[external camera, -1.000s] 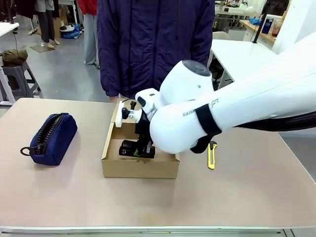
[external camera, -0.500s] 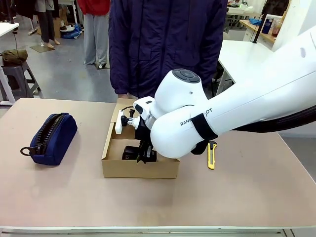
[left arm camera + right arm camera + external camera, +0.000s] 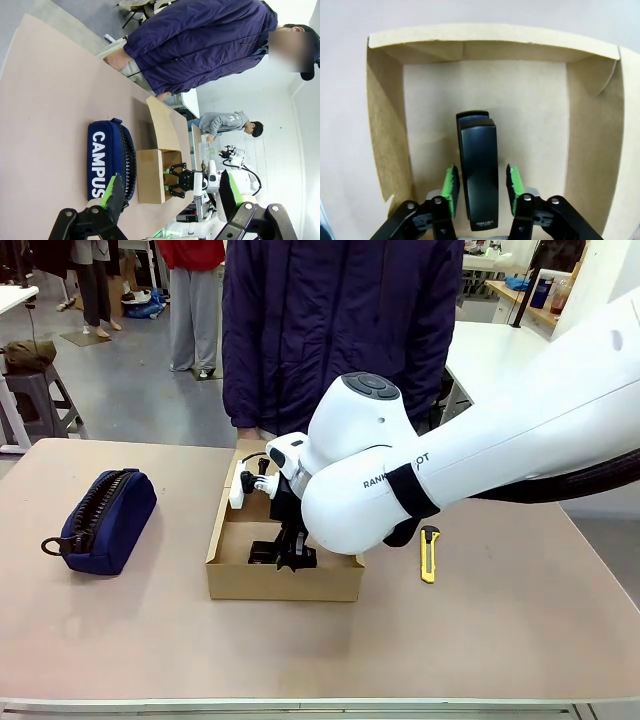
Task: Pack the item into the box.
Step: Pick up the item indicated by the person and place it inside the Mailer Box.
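The black oblong item lies flat on the floor of the brown cardboard box, lengthwise between my right gripper's green pads. A thin gap shows on each side of it, so the right gripper is open around it. From the front, the right gripper reaches down inside the box, whose lid flap stands up toward the person. My left gripper hangs open and holds nothing, off to the side of the table.
A navy zippered pouch lies on the table's left part. A yellow-and-black utility knife rests right of the box. A person in a dark blue jacket stands at the far edge, just behind the box.
My right gripper has gone lower into the box. The person has stepped a little to the right.
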Available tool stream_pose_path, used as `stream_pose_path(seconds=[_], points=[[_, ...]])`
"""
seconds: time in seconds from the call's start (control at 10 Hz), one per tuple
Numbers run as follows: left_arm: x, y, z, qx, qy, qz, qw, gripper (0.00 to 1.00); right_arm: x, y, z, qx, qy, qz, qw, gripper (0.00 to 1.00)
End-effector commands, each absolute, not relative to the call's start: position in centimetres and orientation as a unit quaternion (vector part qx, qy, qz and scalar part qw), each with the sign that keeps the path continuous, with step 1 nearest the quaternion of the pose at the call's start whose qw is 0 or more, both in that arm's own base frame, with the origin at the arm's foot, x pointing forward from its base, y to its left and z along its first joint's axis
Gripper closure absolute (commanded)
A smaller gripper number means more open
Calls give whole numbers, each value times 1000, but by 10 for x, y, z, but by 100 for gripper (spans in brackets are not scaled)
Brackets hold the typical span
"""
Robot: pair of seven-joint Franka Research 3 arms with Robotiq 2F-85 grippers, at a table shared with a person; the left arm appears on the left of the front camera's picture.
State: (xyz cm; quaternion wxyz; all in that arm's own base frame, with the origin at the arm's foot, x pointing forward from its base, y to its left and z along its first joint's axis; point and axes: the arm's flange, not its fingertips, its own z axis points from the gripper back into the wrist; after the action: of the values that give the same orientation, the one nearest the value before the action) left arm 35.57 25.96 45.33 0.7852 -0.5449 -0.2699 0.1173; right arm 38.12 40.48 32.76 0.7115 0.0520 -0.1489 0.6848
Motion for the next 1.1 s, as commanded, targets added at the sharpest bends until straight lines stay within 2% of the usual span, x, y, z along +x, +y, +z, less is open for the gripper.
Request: stream_pose_path(seconds=[0.0,0.8,1.0], points=[[356,260,454,-551,-283,109,777,0,384,412,332,55,-146,678,718,0],[356,260,454,-551,-283,109,777,0,390,413,338,64,-167,679,712,0],[356,260,454,-551,-283,109,777,0,395,397,371,87,-176,657,728,0]])
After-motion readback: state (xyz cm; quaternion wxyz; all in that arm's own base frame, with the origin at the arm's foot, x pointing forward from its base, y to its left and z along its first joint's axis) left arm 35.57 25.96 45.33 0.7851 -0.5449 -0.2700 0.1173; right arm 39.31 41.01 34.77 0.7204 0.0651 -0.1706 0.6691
